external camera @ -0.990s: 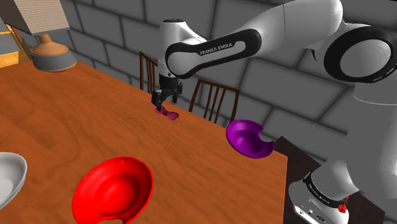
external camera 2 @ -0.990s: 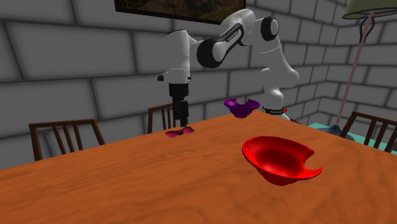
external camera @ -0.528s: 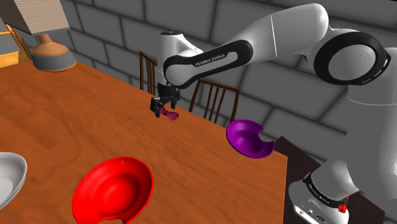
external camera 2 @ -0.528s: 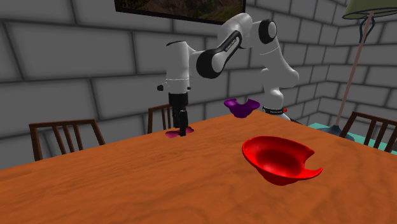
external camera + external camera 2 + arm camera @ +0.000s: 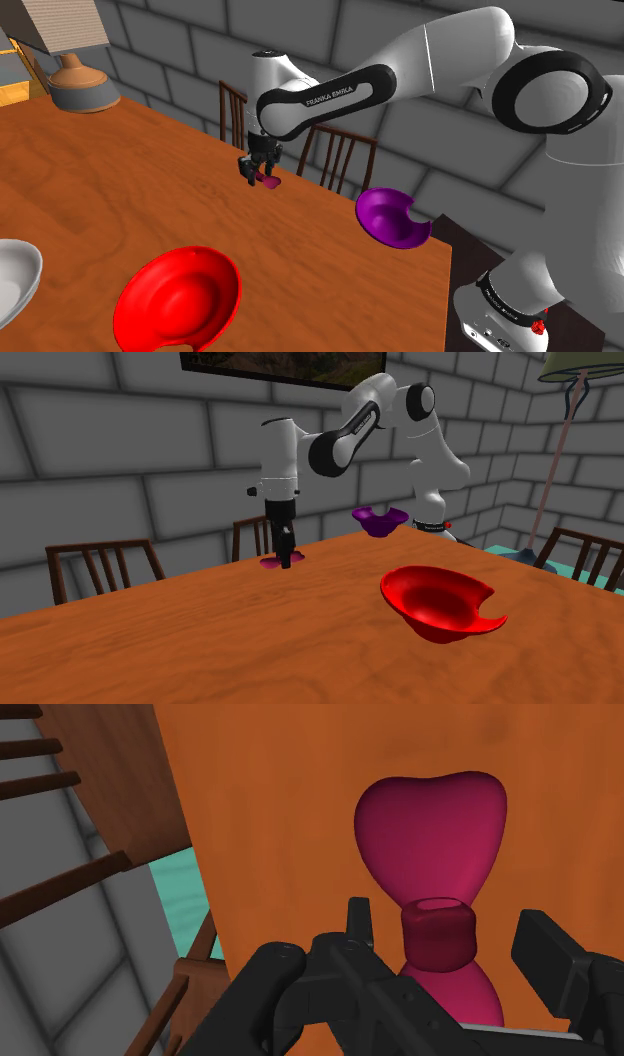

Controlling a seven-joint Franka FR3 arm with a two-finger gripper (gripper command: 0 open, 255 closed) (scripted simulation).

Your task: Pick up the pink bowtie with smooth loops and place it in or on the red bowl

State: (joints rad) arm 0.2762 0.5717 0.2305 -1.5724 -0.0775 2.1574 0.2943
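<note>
Wrist view, gripper (image 5: pixel 450 924) spread astride knot of pink bowtie (image 5: pixel 432 834), seemingly not gripping, on wooden table (image 5: pixel 280 824).

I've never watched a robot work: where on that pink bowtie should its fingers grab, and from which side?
Probably the middle knot of the pink bowtie, from straight above. It lies flat on the wooden table, so the top is the open side, and the knot is its narrowest part, slim enough to fit between the open fingers, unlike the wide loops.
</note>
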